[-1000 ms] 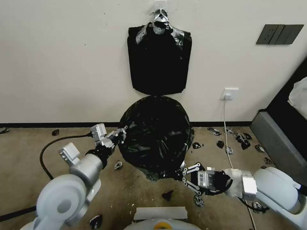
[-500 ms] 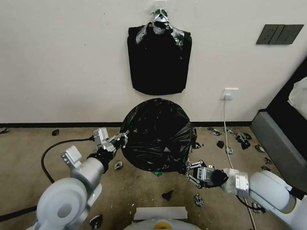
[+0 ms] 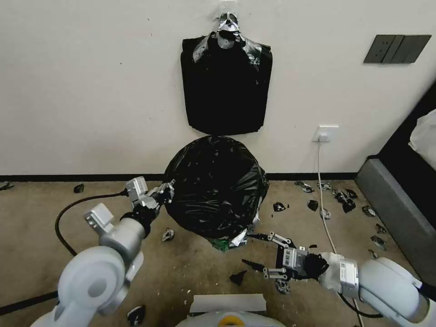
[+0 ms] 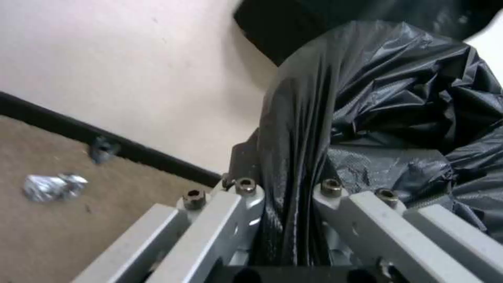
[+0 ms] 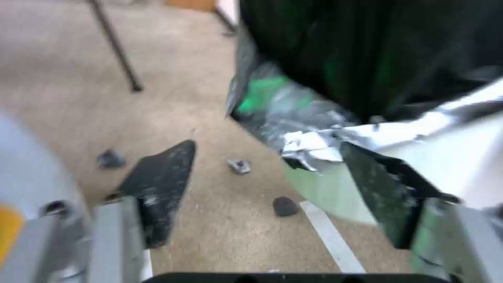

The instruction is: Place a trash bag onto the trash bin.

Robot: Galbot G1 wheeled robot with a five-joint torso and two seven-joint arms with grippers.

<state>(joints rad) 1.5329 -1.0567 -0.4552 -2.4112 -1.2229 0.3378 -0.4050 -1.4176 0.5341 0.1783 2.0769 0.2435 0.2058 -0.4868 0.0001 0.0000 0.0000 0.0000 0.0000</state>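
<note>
Head view: trash bag (image 3: 213,186) over trash bin (image 5: 335,192) (wrapped)

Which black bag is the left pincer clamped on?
The crinkly trash bag draped over the trash bin, pinched by the left pincer; not the flat bundle hanging on the wall.

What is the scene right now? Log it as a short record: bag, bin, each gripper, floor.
trash bag: black, crinkly, draped over the bin's top and sides
trash bin: cream-white wall showing below the bag's hem
left gripper: at the bag's left side, fingers clamped on a fold of the bag
right gripper: low by the bin's front right, fingers spread, holding nothing
floor: tan carpet with small black scraps scattered to the right
wall: flat bundle of bags hanging above the bin
</note>
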